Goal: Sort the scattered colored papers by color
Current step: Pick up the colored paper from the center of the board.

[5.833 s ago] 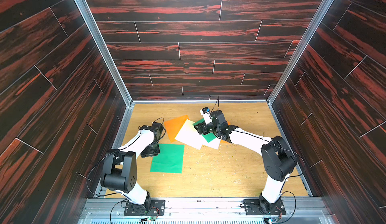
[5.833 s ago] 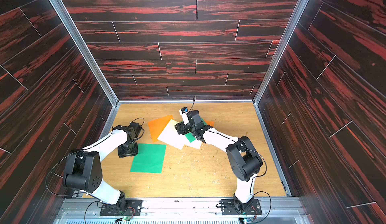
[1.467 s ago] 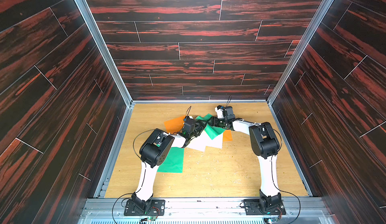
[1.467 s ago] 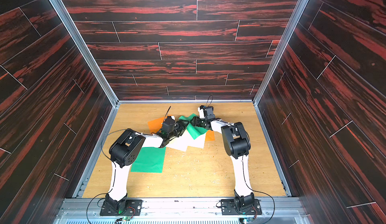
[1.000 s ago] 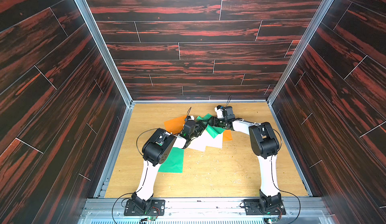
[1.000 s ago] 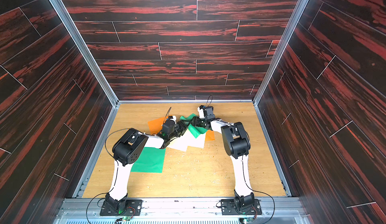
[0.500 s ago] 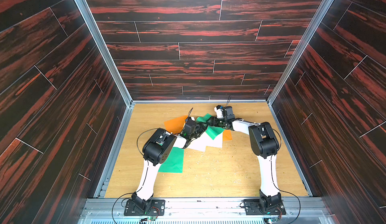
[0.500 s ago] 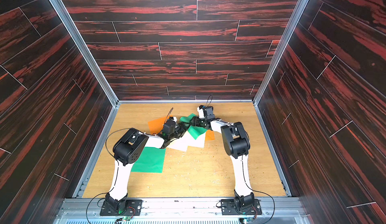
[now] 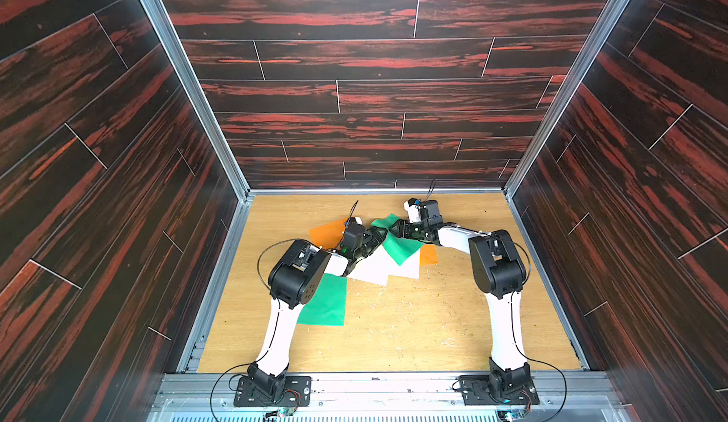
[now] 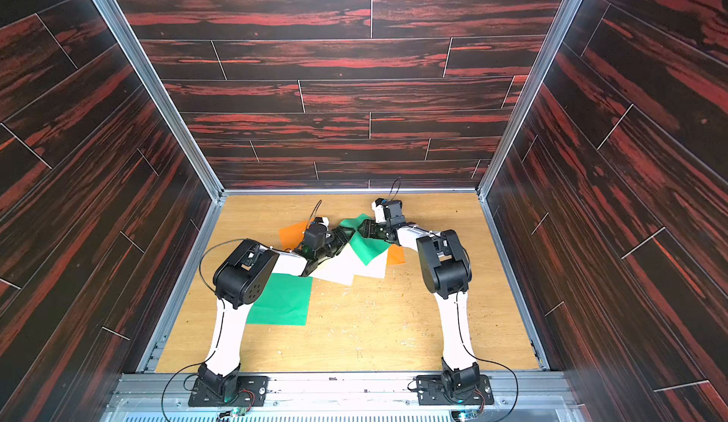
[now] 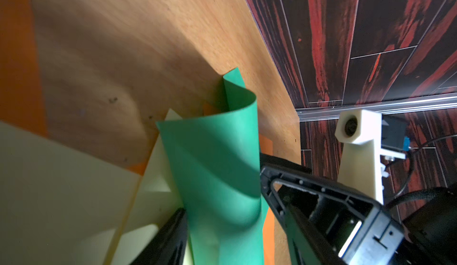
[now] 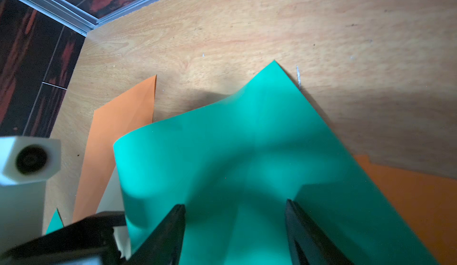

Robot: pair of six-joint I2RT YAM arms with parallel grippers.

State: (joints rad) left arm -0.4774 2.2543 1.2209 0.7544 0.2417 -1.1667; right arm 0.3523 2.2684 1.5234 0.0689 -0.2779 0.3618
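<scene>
A pile of colored papers lies at the far middle of the table. A green sheet (image 9: 402, 248) (image 10: 368, 250) tops two white sheets (image 9: 372, 270). One orange sheet (image 9: 327, 231) pokes out on the left and another (image 9: 429, 254) on the right. The green sheet's far edge curls up (image 11: 217, 157) between the spread fingers of my left gripper (image 9: 377, 239) (image 11: 230, 241), which is open. My right gripper (image 9: 394, 227) (image 12: 235, 226) faces it from the right, open, fingertips spread over the same sheet (image 12: 259, 132). A second green sheet (image 9: 327, 304) lies flat, nearer and left, partly under my left arm.
The back wall's metal rail (image 9: 374, 190) runs just behind both grippers. Dark wood-pattern walls (image 9: 197, 203) close in the left and right sides. Bare wooden table (image 9: 413, 329) stretches in front of the pile, between the two arm bases.
Since the earliest frames my left arm has reached to the far pile, my right gripper has come down over it, and the green sheet now lies on top of the white ones with its edge curled. Over the last second almost nothing moves.
</scene>
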